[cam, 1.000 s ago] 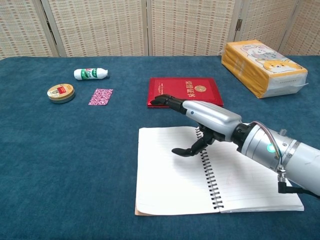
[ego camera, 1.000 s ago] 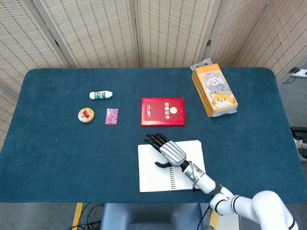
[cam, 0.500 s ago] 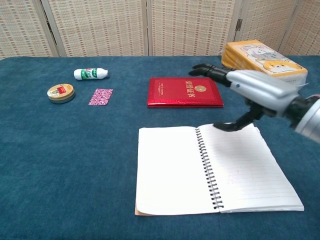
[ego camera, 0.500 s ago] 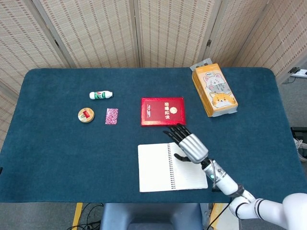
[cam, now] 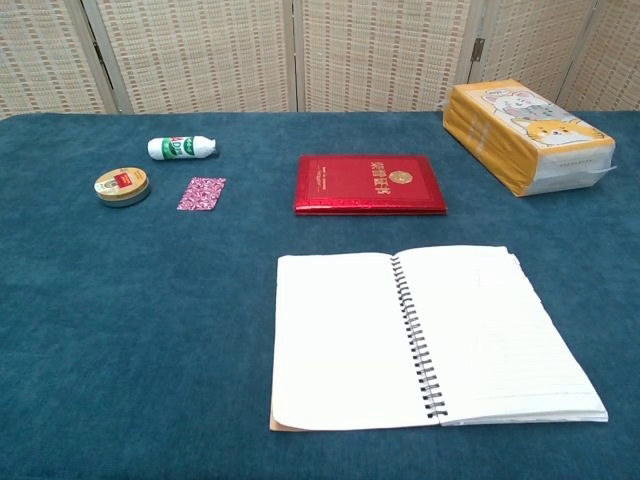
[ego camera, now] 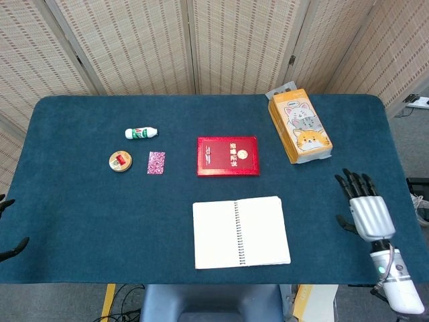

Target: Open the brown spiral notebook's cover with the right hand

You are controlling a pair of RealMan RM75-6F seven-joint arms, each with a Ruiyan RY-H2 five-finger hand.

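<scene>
The spiral notebook [ego camera: 241, 232] [cam: 430, 335] lies open flat on the blue table, white pages up, its wire spine running down the middle. A sliver of brown cover shows under the left page's near corner in the chest view. My right hand [ego camera: 364, 209] hovers over the table's right edge, well to the right of the notebook, fingers spread and holding nothing. The chest view does not show it. Only dark fingertips of my left hand [ego camera: 7, 228] peek in at the head view's left border.
A red booklet [ego camera: 228, 155] lies just behind the notebook. An orange tissue pack [ego camera: 299, 125] sits at the back right. A small white bottle [ego camera: 141, 133], a round tin [ego camera: 120, 161] and a pink patterned card [ego camera: 156, 162] are grouped at the left.
My right hand lifted off the open notebook and swung right to the table's edge, leaving the chest view. The notebook stays open. Left fingertips appeared at the left border.
</scene>
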